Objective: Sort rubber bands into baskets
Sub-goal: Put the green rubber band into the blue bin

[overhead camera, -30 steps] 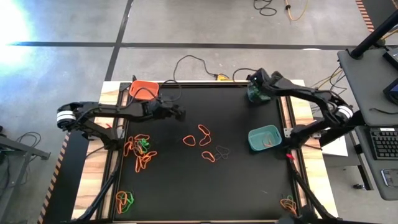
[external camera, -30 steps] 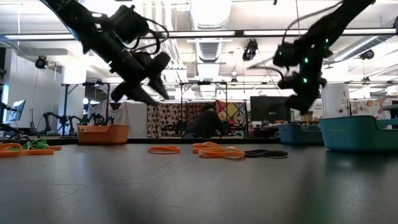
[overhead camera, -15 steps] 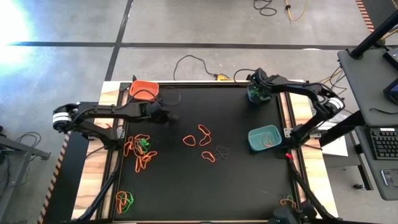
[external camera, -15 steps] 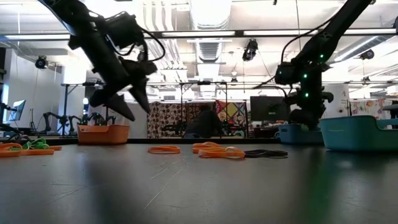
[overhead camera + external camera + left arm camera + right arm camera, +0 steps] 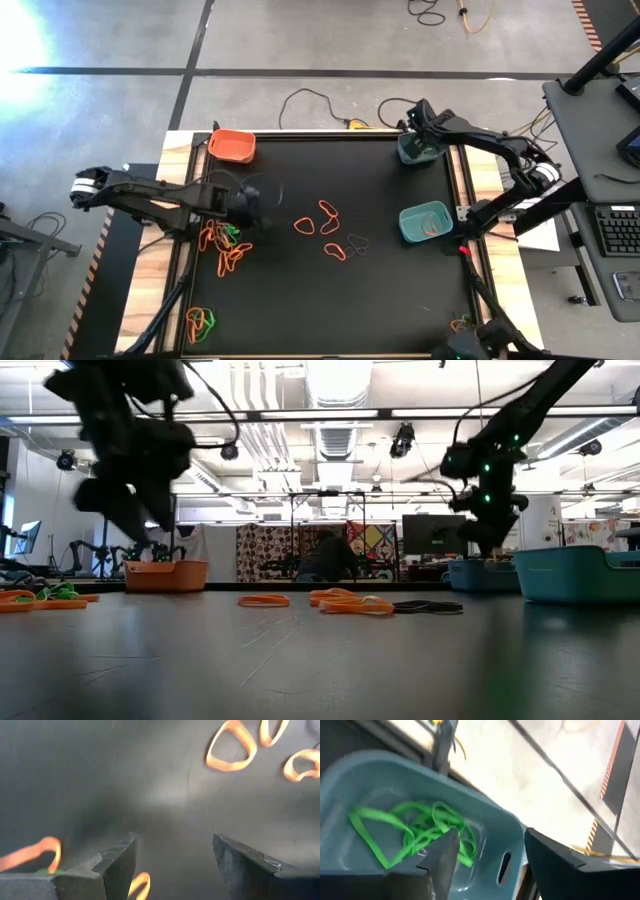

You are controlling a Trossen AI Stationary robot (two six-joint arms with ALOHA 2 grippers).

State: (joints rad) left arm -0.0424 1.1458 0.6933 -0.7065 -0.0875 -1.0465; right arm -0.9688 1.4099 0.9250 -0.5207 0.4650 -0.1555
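Observation:
My left gripper [image 5: 258, 207] [image 5: 172, 845] is open and empty above the black mat, just right of a pile of orange and green rubber bands [image 5: 225, 242]. Loose orange bands [image 5: 322, 216] [image 5: 227, 751] and a dark band [image 5: 358, 242] lie at the mat's middle. My right gripper [image 5: 420, 125] [image 5: 487, 837] is open and empty over the blue basket [image 5: 415, 150] [image 5: 485, 815], which holds green bands [image 5: 415, 830]. The orange basket [image 5: 232, 145] stands at the far left and the teal basket [image 5: 425, 222] at the right.
A second pile of orange and green bands [image 5: 200, 322] lies near the front left corner. A few more bands [image 5: 462, 324] lie by the front right edge. Wooden rails border the mat on both sides. A person shows in the room behind the table [image 5: 325, 560].
My left gripper has swung from beside the orange basket toward the table's near-left, ending by the pile of orange and green bands. It stays open and empty. My right gripper has kept over the blue basket.

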